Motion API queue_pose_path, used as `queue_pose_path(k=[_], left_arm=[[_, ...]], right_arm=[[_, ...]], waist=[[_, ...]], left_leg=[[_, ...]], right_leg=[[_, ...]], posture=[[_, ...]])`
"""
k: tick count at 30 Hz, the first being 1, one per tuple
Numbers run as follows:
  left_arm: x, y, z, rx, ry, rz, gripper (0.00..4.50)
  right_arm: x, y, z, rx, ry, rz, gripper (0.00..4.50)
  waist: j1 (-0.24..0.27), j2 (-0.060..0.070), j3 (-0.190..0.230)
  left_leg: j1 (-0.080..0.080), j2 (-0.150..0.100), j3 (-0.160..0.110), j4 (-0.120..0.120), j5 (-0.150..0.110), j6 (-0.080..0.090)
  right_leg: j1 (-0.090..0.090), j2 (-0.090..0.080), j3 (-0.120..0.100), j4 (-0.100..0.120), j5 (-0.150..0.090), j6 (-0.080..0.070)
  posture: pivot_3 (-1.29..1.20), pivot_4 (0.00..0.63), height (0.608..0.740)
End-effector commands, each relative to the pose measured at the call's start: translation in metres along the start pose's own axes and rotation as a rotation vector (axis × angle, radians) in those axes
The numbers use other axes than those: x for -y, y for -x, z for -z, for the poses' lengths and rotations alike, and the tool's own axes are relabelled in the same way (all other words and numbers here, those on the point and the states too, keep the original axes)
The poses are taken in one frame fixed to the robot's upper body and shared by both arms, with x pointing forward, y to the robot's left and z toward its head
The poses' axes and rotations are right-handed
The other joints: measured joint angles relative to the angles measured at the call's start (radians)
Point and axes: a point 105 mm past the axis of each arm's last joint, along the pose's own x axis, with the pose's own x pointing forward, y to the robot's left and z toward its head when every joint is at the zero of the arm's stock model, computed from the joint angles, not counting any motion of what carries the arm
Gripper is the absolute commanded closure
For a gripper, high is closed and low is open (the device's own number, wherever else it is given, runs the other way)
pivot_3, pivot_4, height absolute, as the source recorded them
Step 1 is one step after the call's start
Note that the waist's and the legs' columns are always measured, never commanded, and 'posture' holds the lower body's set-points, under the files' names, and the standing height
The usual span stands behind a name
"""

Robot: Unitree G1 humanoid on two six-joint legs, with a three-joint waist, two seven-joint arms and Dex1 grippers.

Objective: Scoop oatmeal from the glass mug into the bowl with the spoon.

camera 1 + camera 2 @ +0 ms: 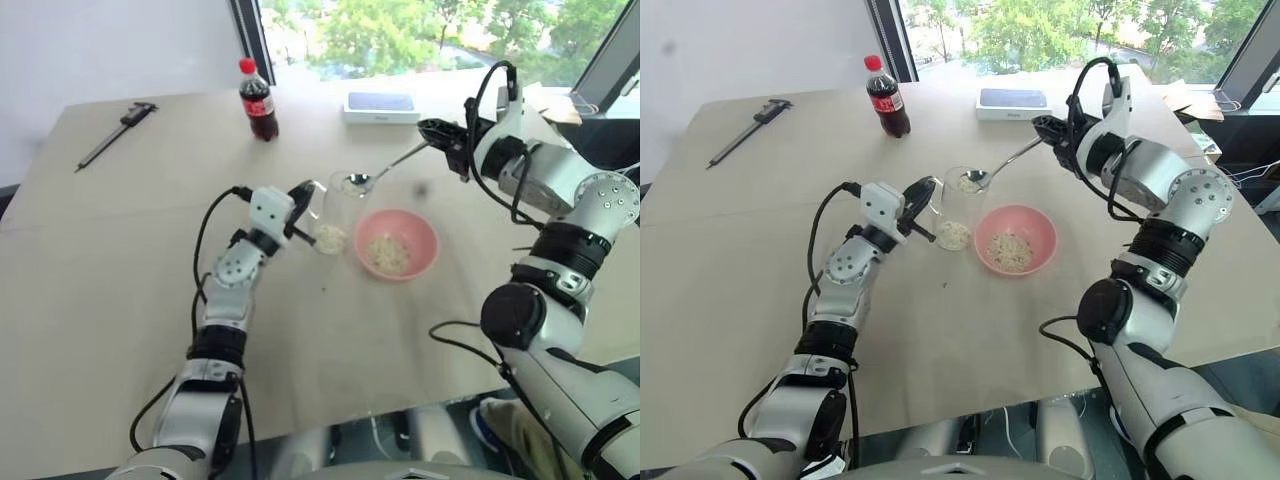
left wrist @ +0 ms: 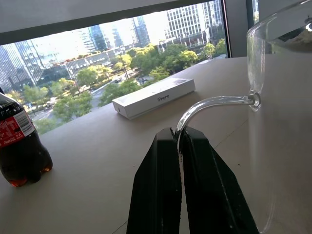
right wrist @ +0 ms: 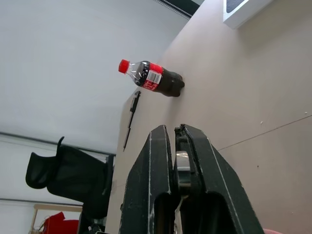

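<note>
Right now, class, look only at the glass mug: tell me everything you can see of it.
The glass mug is small, clear and colourless, with a round open rim and a thin curved side handle. It stands upright on the tan table, just left of the pink bowl. A little pale oatmeal lies at its bottom. The left gripper is shut on the handle. The spoon, held by the right gripper, hangs over the rim carrying some oatmeal.

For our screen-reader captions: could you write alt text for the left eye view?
The right end effector holds the spoon over the glass mug, whose handle the left end effector grips; the pink bowl of oatmeal sits beside it.
</note>
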Motion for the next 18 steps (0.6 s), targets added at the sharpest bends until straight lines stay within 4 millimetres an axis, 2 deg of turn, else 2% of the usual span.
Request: queue_pose_path(k=[1, 11, 18], left_arm=[[-0.002, -0.004, -0.012, 0.054, -0.025, 0.002, 4.47], [-0.007, 0.003, -0.009, 0.04, -0.035, -0.005, 4.47], [-0.025, 0.014, -0.003, 0.017, 0.035, -0.105, 4.47]], right_arm=[[-0.012, 0.007, -0.011, 0.048, -0.01, -0.059, 4.5], [-0.015, 0.022, -0.023, 0.098, -0.025, -0.1, 4.5], [-0.004, 0.049, -0.023, 0.087, 0.047, -0.089, 4.5]], waist=[[-0.001, 0.0, 0.0], [-0.002, 0.0, 0.0], [-0.002, 0.0, 0.0]], left_leg=[[0.0, 0.0, 0.0, 0.0, 0.0, 0.0], [0.0, 0.0, 0.0, 0.001, 0.0, 0.0], [0.0, 0.001, 0.0, 0.001, 0.0, 0.001]], right_leg=[[0.0, 0.0, 0.0, 0.0, 0.0, 0.0], [0.0, 0.0, 0.0, 0.001, 0.0, 0.0], [0.0, 0.0, 0.001, 0.001, 0.0, 0.0]], posture=[[0.0, 0.15, 0.74], [0.0, 0.15, 0.74], [0.0, 0.15, 0.74]])
